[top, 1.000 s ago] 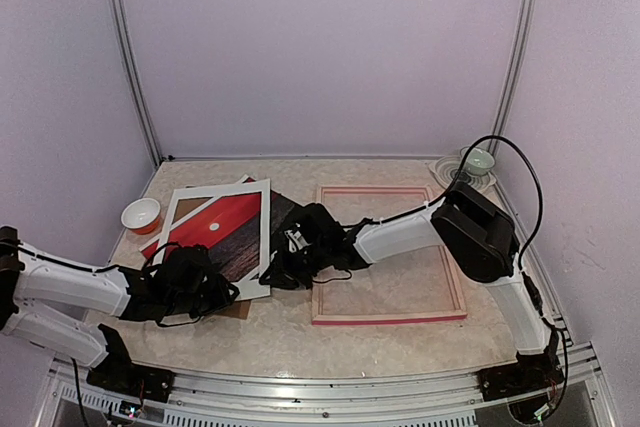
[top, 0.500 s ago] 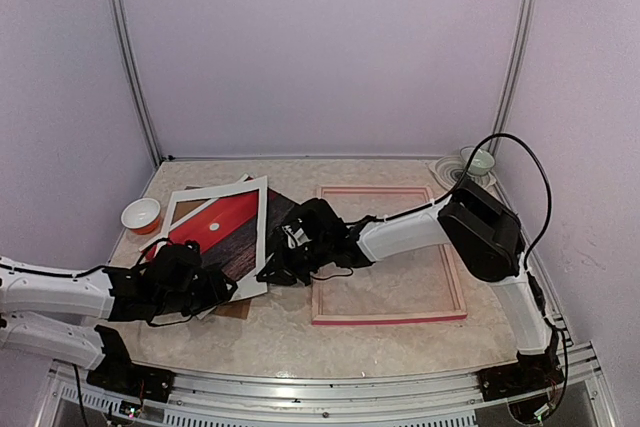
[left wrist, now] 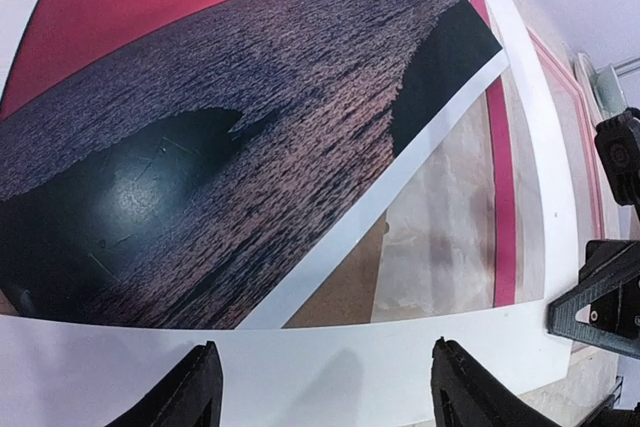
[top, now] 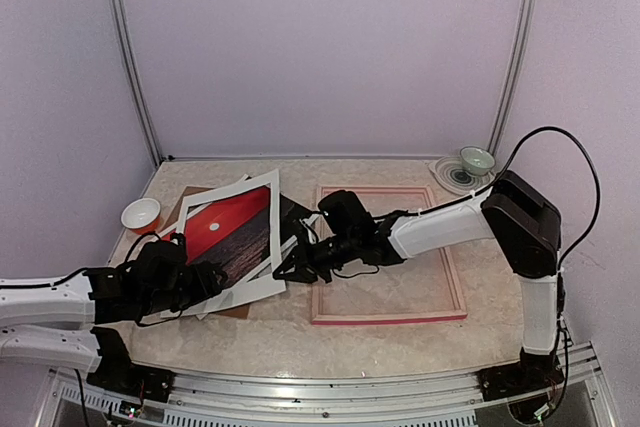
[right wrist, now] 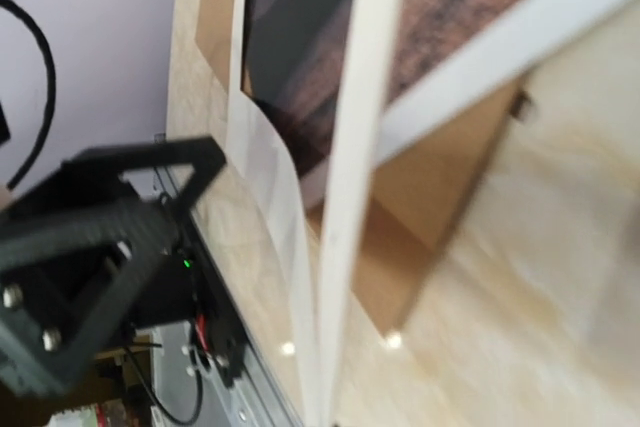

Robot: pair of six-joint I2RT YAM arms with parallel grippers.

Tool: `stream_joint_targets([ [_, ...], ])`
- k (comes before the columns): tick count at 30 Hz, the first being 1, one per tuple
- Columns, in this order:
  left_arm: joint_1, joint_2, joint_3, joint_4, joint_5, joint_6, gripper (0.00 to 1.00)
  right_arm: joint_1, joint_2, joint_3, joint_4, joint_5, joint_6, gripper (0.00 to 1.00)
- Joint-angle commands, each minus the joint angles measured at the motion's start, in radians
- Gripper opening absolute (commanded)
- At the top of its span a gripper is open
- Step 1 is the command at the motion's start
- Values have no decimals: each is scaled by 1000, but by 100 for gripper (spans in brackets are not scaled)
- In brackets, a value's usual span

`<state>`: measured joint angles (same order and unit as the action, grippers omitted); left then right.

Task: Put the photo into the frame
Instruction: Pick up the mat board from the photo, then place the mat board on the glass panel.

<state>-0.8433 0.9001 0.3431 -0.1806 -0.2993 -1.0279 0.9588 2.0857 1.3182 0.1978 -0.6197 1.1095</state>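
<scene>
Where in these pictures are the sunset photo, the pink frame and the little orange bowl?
the photo [top: 235,218]: top view, on its red sky.
the frame [top: 390,318]: top view, on its near pink rail.
the orange bowl [top: 141,213]: top view, on its white inside.

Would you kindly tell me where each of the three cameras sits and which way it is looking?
Top external: high behind the arm bases, looking down on the table; both arms show, the left hand and right hand at the white window mat.
Left wrist: low at the mat's near edge, facing over the red sunset photo toward the bright pink rectangular frame; its two black fingers show.
Right wrist: close beside the mat's edge, looking along it; one black finger shows.
Shared: all three see mat and photo.
</scene>
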Motion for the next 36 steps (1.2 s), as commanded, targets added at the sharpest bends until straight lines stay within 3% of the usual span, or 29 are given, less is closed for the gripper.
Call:
stream_joint_targets([
  [1, -5, -16, 18, -43, -26, 16, 74, -37, -95, -105, 25, -33, -57, 0],
  [8, -5, -30, 20, -42, -28, 23, 81, -93, -255, -289, 20, -37, -99, 0],
  [17, -5, 0, 37, -22, -18, 42, 99, -139, -384, -440, -20, -71, -168, 0],
  [36, -11, 262, 180, 41, 12, 285, 99, -313, -743, -709, -229, -87, -318, 0],
])
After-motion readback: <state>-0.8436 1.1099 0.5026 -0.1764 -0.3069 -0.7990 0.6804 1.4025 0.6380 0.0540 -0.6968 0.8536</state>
